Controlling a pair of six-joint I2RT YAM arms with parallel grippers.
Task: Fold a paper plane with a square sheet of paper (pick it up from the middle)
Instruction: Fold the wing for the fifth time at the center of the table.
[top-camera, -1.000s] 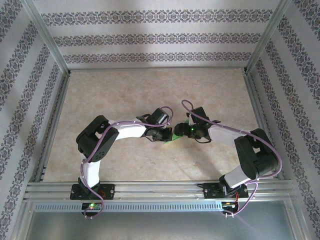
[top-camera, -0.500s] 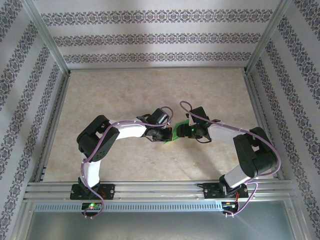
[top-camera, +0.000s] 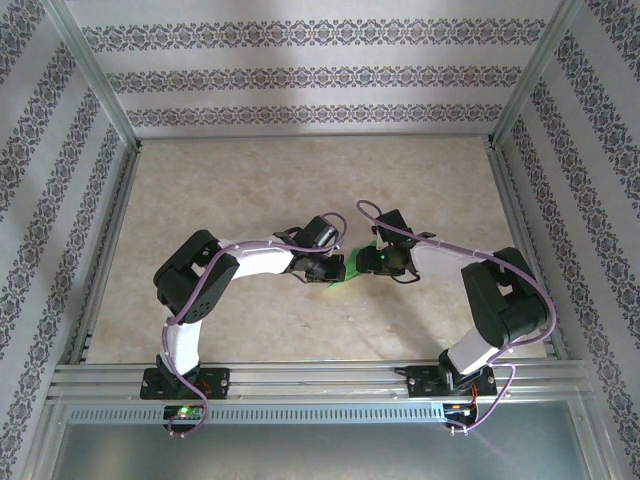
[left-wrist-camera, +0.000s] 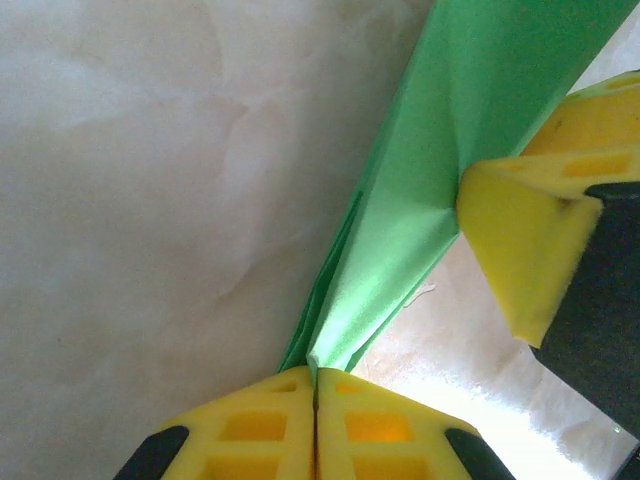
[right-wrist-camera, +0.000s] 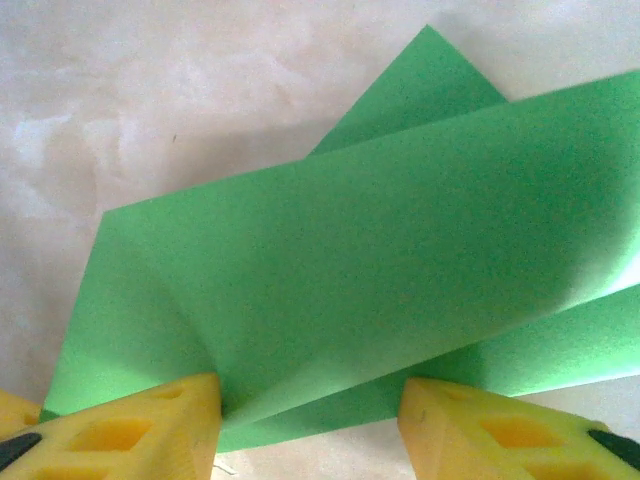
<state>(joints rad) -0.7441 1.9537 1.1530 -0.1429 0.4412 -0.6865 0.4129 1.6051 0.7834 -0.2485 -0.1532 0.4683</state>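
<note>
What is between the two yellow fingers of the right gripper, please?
The folded green paper: its near edge spans the gap of the open right gripper, over the pale table. The right wrist view shows it.

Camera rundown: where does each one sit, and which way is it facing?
Top: above and behind the bases, looking down on table; left arm and right arm show.
Left wrist: looks past left gripper, shut on green paper.
Right wrist: looks past right gripper, open around the paper.
Shared: paper in all three.
</note>
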